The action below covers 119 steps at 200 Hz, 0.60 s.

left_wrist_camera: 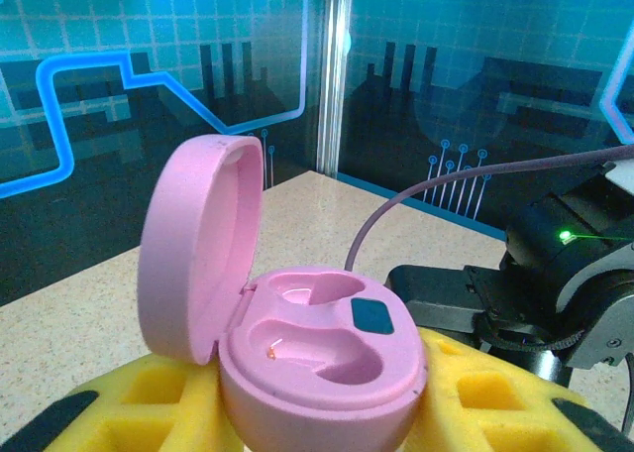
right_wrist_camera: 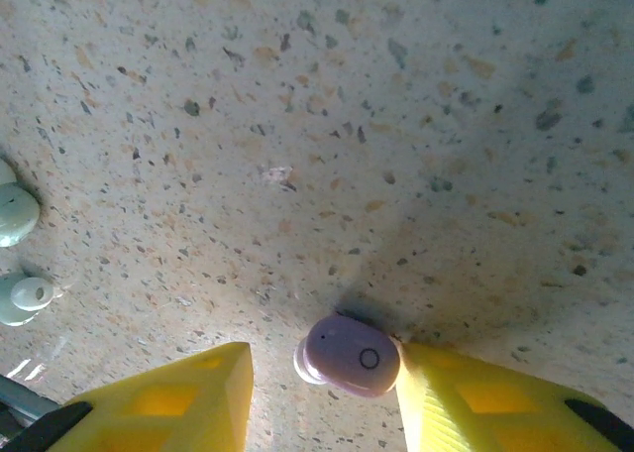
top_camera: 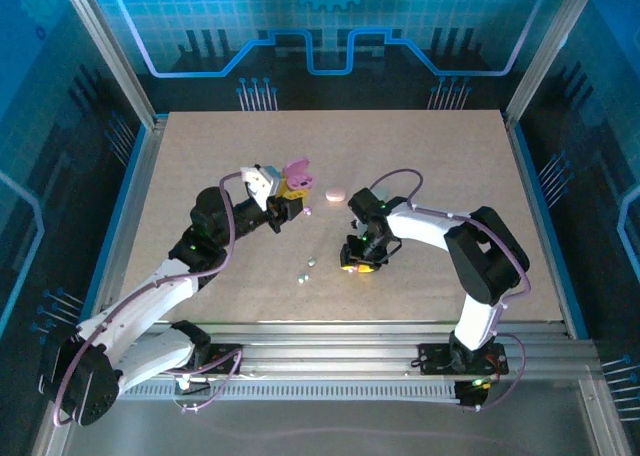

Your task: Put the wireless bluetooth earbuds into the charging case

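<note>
Right wrist view: the light, slippery-looking purple earbud (right_wrist_camera: 352,356), flanked by the part-open right gripper (right_wrist_camera: 322,365), is best pinched across its sides, with the pink case (left_wrist_camera: 327,373) clamped in the left gripper (left_wrist_camera: 312,417).

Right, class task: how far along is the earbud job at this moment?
Done: the pink charging case is open, both sockets empty. In hand: the left pincer grips that case; the right pincer stands open around a purple earbud on the table. Left: seating the purple earbud and its mate, not the two mint ones nearby.
</note>
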Available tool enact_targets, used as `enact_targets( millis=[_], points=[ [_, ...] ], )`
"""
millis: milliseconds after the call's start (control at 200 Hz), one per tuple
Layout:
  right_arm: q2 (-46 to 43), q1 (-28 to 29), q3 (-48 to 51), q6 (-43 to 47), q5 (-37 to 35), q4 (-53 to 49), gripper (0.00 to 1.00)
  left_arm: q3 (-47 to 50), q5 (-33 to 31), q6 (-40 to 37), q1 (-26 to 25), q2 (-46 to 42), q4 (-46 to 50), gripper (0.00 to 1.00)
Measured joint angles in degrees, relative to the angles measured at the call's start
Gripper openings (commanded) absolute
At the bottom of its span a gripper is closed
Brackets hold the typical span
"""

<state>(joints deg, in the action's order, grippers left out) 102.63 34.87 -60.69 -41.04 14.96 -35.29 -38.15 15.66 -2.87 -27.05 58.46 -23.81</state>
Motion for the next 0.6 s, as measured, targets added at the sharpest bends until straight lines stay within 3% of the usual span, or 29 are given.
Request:
enact_targets(
  millis=[595],
  points=[
    [3.91, 1.14, -6.16, 2.80, -3.32, -2.08, 0.37, 0.00, 0.00, 0.66, 0.02, -0.02, 0.00, 0.36]
  ],
)
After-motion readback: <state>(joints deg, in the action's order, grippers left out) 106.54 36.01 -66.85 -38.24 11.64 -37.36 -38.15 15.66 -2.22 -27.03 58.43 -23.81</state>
